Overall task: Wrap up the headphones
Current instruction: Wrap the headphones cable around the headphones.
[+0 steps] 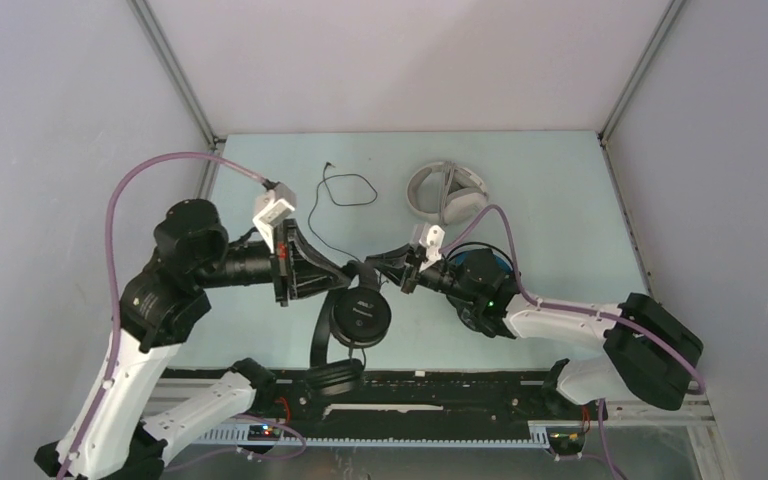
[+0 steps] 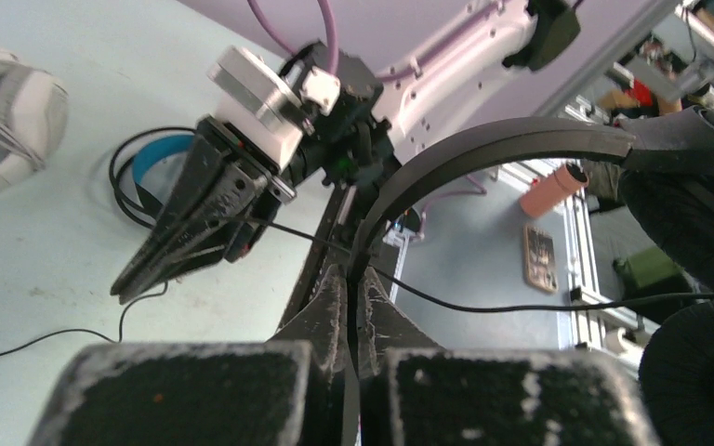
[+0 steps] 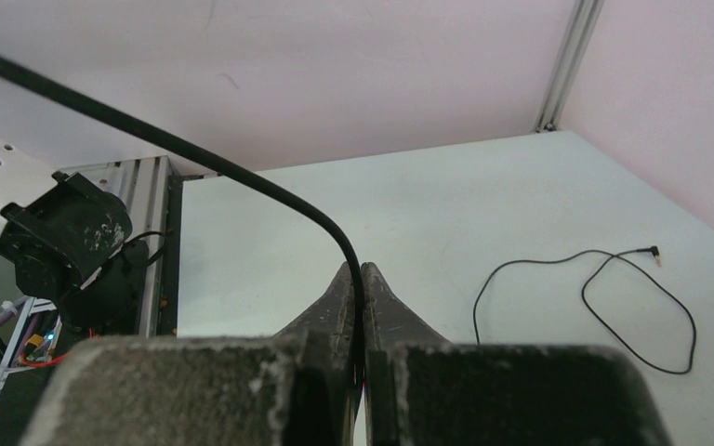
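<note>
Pale green tabletop (image 1: 560, 200), walled in grey, is seen from above: small slim black headphones (image 1: 362, 316) are held near its middle, between the two arms. From the left wrist, the left tool (image 2: 349, 288) is seen clamped on the curved headband (image 2: 483, 139). From the right wrist, the right tool (image 3: 361, 279) is closed on a black strand, judged to be the thin black cable (image 3: 586, 279), whose loose loop lies beyond, on the left arm's side.

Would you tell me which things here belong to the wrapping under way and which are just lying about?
In use: slim black headphones, thin black cable, left gripper, right gripper.
Lying about: white-grey headphones, black-and-blue headphones.
</note>
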`<action>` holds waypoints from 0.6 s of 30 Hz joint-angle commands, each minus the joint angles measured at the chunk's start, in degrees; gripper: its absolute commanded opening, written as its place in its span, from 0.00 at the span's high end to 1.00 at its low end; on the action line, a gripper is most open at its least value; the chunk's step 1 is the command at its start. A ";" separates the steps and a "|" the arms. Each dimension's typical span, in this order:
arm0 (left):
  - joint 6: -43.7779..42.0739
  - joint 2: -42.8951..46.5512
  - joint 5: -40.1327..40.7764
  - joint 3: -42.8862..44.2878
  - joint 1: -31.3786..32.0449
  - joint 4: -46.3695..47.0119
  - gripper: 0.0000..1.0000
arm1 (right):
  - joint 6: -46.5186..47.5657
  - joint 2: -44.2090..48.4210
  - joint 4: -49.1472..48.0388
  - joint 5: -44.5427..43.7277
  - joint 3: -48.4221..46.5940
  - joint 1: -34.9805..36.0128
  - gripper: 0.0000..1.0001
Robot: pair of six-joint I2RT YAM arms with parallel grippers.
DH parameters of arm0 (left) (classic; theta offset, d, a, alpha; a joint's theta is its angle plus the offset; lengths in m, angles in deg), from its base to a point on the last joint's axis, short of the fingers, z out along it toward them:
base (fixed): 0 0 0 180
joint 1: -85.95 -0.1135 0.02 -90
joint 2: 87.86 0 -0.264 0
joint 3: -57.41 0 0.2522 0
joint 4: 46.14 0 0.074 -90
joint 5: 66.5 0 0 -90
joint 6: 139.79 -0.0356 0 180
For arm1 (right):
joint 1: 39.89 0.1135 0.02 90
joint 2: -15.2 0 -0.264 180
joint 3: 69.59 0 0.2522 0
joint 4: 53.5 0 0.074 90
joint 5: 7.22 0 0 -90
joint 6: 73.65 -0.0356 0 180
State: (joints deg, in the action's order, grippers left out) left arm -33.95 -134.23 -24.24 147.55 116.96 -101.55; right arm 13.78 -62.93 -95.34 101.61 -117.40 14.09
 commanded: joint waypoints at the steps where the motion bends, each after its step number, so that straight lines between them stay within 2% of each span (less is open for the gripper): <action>1: -5.70 -1.86 0.11 -1.33 3.79 -3.72 1.00 | 0.99 3.34 2.58 -0.20 -2.61 -1.54 1.00; 4: -10.63 -3.69 2.04 -2.17 6.10 -8.11 1.00 | 0.98 4.93 5.10 -0.11 -2.61 -2.87 1.00; 8: -15.66 -7.62 8.63 -2.13 9.00 -15.25 1.00 | 1.45 8.58 10.85 -0.24 -2.62 -4.92 1.00; 13: -19.33 -10.00 20.06 -2.04 12.56 -18.11 1.00 | 2.41 14.07 20.45 -1.80 -3.24 -7.38 1.00; 18: -20.33 -13.43 36.74 -1.50 16.46 -21.50 1.00 | 6.12 18.54 35.52 -2.53 -8.56 -8.32 1.00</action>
State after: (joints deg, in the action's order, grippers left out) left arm -51.83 -146.38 -1.40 146.02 131.10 -119.91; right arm 16.91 -48.03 -72.12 100.40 -119.78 6.31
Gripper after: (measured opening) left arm 0.014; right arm 0.015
